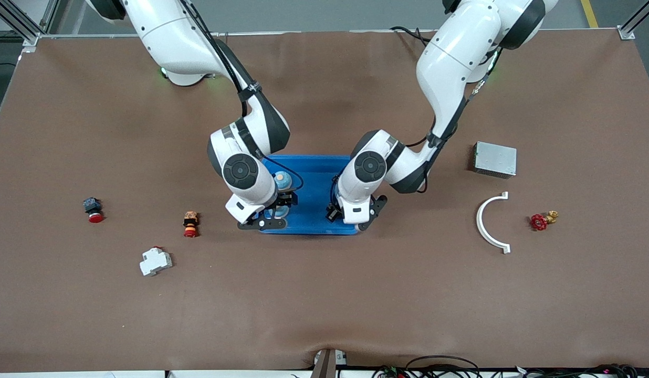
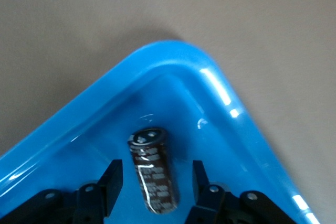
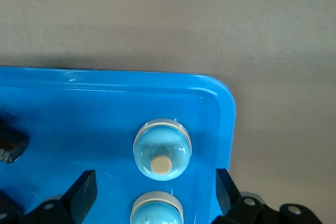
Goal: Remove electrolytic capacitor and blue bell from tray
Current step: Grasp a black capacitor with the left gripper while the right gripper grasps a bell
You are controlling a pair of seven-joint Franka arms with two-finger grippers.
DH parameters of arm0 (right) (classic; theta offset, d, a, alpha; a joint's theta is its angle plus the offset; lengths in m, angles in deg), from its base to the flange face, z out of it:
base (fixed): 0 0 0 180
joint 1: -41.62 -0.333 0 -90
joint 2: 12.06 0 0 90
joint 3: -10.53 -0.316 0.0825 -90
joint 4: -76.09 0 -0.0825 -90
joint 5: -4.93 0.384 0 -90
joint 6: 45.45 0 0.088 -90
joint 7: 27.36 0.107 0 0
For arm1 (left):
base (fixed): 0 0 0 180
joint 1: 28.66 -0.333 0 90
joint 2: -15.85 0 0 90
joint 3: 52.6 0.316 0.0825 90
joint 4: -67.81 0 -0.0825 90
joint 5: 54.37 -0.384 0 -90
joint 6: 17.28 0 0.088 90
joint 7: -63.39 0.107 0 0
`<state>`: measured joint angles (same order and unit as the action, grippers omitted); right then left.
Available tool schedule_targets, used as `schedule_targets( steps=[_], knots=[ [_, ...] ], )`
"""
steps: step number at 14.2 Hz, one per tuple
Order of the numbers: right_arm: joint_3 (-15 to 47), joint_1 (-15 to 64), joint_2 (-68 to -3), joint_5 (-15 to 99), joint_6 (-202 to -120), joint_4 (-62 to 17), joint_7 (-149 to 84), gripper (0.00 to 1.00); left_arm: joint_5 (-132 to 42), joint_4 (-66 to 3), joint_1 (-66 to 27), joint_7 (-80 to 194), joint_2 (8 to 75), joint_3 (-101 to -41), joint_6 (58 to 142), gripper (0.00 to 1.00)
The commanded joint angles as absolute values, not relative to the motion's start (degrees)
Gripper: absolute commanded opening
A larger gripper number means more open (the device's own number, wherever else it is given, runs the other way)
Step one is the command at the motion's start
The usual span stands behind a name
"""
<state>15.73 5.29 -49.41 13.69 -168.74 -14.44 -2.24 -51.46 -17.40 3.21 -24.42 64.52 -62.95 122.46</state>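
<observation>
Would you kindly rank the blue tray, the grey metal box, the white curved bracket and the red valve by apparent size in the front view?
1. blue tray, partly hidden by the arms
2. white curved bracket and grey metal box, too alike to rank
3. red valve

From the front view I can't see all of the blue tray (image 1: 314,165): both arms' wrists cover its left and right ends. The left hand (image 1: 356,218) is hidden under its own wrist there, so I only get its fingers (image 2: 113,182) in the left wrist view, cut off by the picture's edge. The capacitor (image 2: 153,169) is clear of that same edge. In the right wrist view a second blue bell (image 3: 156,208) is cropped, as is a dark object (image 3: 10,148) inside the tray. Small parts toward the right arm's end of the tabletop (image 1: 324,304) are too small to identify.
</observation>
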Motion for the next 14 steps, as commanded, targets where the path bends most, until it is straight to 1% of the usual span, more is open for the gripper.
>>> schedule_targets(
  steps=[1, 2, 3, 4, 6, 7, 9, 14],
  knots=[
    [15.5, 4.3, -51.4, 13.7, -171.3, -13.6, -3.1, 1.0, -50.9, -16.3, 4.0, -25.0, 65.9, -62.4, 122.8, 0.49],
    [15.5, 4.3, -52.3, 13.8, -172.7, -13.6, -3.1, 1.0, -50.8, -16.3, 3.8, -25.0, 65.9, -62.4, 122.7, 0.31],
    [15.5, 4.3, -52.7, 13.8, -173.0, -13.6, -3.1, 1.0, -50.8, -16.4, 3.8, -24.9, 65.6, -62.4, 122.7, 0.07],
    [15.5, 4.3, -52.8, 13.8, -172.8, -13.6, -3.2, 1.0, -50.9, -16.5, 3.6, -24.9, 65.2, -62.3, 122.3, 0.0],
    [15.5, 4.3, -53.3, 13.8, -172.5, -13.8, -3.2, 1.0, -51.2, -16.8, 3.1, -24.9, 63.7, -61.9, 119.8, 0.0],
    [15.5, 4.3, -53.5, 13.8, -172.5, -13.9, -3.3, 1.0, -51.2, -16.7, 2.5, -24.8, 62.4, -61.8, 117.7, 0.0],
    [15.5, 4.6, -53.5, 13.8, -172.5, -14.3, -4.8, 1.0, -51.3, -16.7, 1.6, -24.5, 59.4, -61.8, 116.4, 0.0],
    [15.4, 4.1, -54.7, 13.8, -172.7, -15.4, -5.1, 1.0, -51.4, -16.8, -4.1, -20.3, 50.1, -61.9, 105.6, 0.0]
  ],
)
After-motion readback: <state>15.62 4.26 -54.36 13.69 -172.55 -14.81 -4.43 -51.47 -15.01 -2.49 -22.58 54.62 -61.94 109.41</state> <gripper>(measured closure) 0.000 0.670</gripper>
